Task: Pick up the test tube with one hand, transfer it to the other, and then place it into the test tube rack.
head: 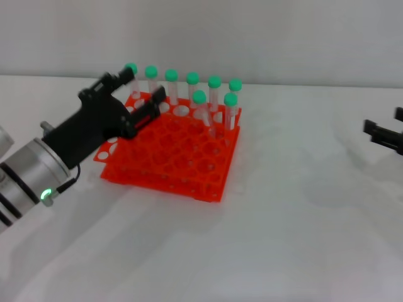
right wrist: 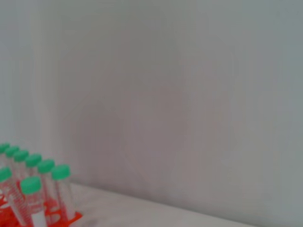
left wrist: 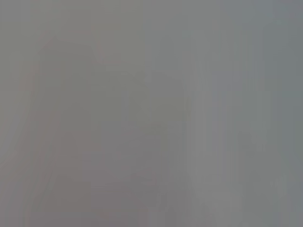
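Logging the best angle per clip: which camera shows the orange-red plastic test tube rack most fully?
The head view: the whole orange-red plastic test tube rack shows, with the left gripper over its far-left corner. The right wrist view catches only a corner; the left wrist view shows none.

The test tube rack (head: 173,151) stands on the worktop (head: 283,239), left of centre. Capped tubes (head: 214,94) stand in its back rows. The left gripper (head: 135,100) hangs over the rack's back-left corner — the right gripper (head: 384,135) is far right, well apart.
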Robot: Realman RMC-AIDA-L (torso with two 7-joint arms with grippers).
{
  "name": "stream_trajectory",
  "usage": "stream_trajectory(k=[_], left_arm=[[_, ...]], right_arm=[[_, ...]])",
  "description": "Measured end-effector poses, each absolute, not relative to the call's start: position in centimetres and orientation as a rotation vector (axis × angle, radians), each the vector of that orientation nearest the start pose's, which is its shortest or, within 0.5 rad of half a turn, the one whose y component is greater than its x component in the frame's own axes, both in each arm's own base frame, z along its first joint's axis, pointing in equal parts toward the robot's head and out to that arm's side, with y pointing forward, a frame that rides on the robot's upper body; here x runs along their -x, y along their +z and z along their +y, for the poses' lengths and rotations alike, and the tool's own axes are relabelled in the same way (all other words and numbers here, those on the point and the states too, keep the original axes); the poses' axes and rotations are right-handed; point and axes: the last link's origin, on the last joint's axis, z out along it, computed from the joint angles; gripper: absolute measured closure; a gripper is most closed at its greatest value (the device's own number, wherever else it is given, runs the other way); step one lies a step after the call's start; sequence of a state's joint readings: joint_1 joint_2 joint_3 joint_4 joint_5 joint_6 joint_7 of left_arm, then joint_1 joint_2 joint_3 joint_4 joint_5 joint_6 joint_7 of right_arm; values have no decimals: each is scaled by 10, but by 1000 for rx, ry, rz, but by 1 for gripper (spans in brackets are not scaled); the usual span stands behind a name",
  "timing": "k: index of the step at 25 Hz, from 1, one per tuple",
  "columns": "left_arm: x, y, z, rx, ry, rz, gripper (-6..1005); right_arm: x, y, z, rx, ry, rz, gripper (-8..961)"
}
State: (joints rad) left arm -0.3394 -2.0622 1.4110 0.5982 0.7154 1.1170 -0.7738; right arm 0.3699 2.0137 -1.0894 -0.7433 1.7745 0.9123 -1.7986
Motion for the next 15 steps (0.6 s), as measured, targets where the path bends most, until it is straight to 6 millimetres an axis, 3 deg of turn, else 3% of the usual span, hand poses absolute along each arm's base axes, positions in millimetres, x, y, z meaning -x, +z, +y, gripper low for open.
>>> stream_trajectory(k=[8,15], left_arm=[[265,-4,343,2229,-909,-410,254],[273,5,342,2145,-972,-510,254]], right_arm=[[-346,61,328,1885,835,664,99],[-378,69,280,1718,861,622,99]])
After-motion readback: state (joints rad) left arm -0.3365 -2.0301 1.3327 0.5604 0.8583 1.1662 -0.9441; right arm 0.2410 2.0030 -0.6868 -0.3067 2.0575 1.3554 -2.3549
